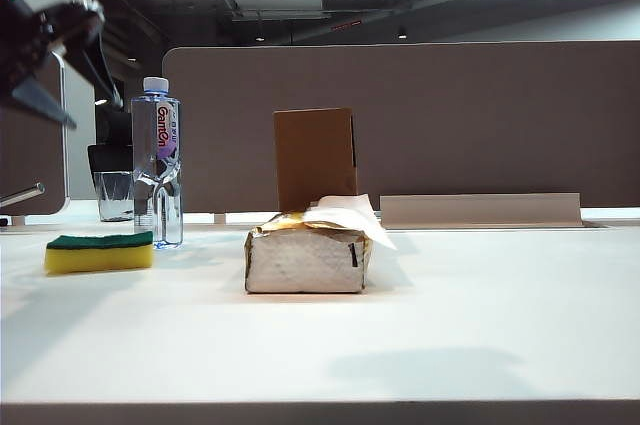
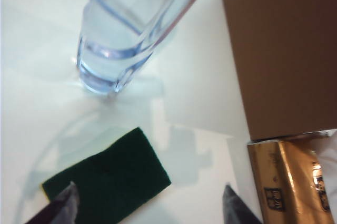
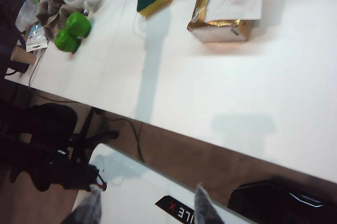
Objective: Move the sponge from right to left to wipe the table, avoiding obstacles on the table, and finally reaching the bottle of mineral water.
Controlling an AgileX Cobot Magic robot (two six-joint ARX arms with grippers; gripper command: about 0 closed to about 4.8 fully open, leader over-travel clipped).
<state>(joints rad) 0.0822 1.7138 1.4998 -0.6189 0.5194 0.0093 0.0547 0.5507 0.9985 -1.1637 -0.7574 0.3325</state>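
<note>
Left pincer point(image 1: 60, 65) hangs wide, empty, above sponge point(image 1: 99, 252) beside bottle point(image 1: 157, 160); right pincer point(image 3: 147, 205) gapes, empty, tips cropped.

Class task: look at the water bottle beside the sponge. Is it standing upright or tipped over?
Upright. The water bottle stands on its base on the table with its white cap on top, just behind the sponge.

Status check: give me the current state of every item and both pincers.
sponge: flat on table, green side up, released
bottle of mineral water: upright, capped, beside sponge
tissue pack: lying, tissue sticking out
cardboard box: upright
left pincer: open, empty, above sponge
right pincer: open, empty, off table
</note>
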